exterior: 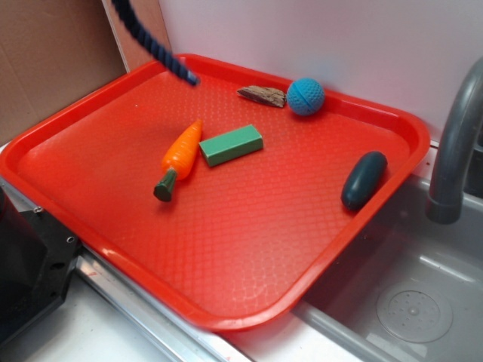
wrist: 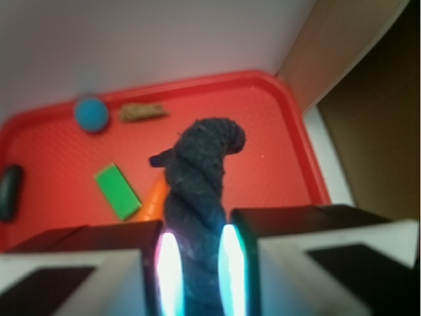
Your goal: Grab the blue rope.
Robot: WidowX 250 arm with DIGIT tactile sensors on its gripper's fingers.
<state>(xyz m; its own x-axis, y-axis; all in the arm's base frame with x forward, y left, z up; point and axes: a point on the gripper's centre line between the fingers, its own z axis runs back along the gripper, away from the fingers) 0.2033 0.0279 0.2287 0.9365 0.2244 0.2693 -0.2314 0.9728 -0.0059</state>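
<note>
Here, your gripper (wrist: 195,276) clenched on blue rope (wrist: 197,197), fingers (wrist: 105,263) pressing both sides in wrist view. Rope lifted off red tray (exterior: 113,249); exterior view shows it hanging from top left, bound end above tray's back rim. Below you: toy carrot (exterior: 179,157) touching green block (exterior: 231,144), wood piece (exterior: 263,95) just beside teal ball (exterior: 305,96), dark oval pod (exterior: 363,179) near right rim. Grey faucet (exterior: 453,151) over sink at right.
</note>
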